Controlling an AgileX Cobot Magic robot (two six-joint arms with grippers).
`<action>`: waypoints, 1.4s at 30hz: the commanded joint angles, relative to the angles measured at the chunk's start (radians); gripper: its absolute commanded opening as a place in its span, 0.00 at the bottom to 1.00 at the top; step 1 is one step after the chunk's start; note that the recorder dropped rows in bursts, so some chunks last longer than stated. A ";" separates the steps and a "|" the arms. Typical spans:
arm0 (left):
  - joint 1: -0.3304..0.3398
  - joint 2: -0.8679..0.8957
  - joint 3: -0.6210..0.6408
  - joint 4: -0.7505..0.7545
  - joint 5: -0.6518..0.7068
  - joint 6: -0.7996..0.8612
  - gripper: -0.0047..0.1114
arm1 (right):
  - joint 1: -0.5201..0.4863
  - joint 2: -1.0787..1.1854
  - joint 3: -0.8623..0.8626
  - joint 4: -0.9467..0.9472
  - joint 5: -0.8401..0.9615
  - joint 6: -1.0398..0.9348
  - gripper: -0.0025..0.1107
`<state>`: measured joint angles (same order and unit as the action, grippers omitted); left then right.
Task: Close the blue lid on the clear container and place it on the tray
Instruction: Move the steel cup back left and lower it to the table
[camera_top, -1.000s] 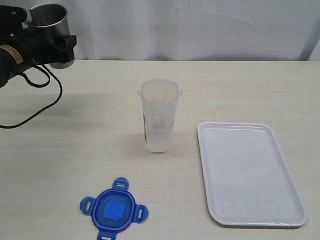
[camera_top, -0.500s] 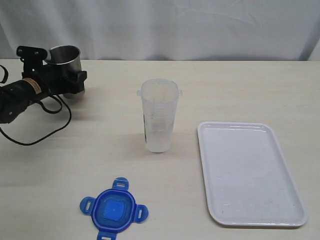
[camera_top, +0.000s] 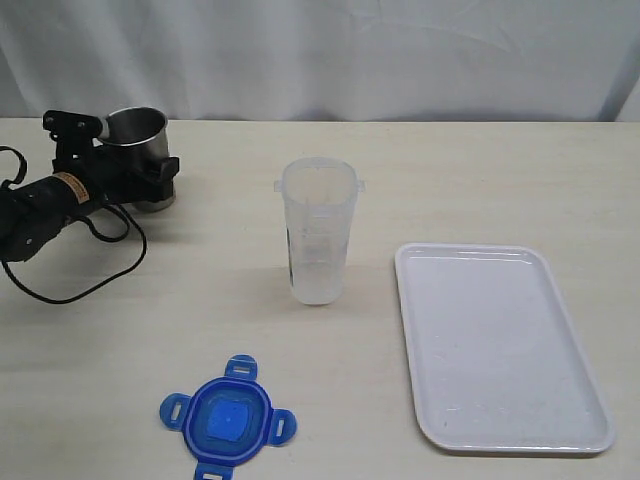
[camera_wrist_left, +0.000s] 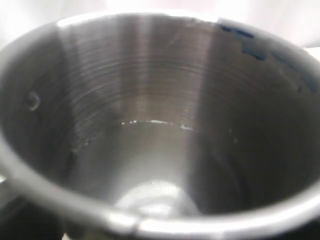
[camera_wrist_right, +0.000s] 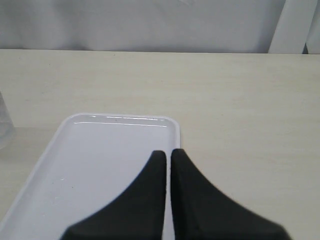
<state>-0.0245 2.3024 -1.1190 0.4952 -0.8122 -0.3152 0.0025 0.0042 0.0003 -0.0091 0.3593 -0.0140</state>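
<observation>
A steel cup is seen at the far left of the table, standing upright with its base down on the surface. It is clasped by the left gripper, whose dark jaws are spread wide around its wall; the arm reaches in from the left edge, and a black cable is looped on the table beside it. In the left wrist view only the inside of the cup is shown, shiny and empty, with its rim filling the frame.

The container stands upright near the middle of the table, uncovered, with small tabs at its rim and faint marks on its side. Nothing is touching it. The lid lies flat on the near part of the table, to the near left of the container and well apart from it, its four flaps spread outward. The tray lies flat on the right side, just right of the container but not touching it; nothing is seen on it.

The right gripper is shown only in its wrist view: the two black fingers are pressed together with only a thin seam between them, nothing being held, above the edge of the tray.
</observation>
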 joint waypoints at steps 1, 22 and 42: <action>0.000 -0.009 -0.012 -0.009 -0.044 0.005 0.08 | -0.006 -0.004 0.000 0.002 -0.011 -0.001 0.06; 0.006 -0.009 -0.012 0.018 0.069 0.064 0.94 | -0.006 -0.004 0.000 0.002 -0.011 -0.001 0.06; 0.045 -0.009 -0.001 0.225 0.137 -0.060 0.94 | -0.006 -0.004 0.000 0.002 -0.011 -0.001 0.06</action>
<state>0.0065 2.3024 -1.1237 0.7147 -0.6821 -0.3441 0.0025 0.0042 0.0003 -0.0091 0.3593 -0.0140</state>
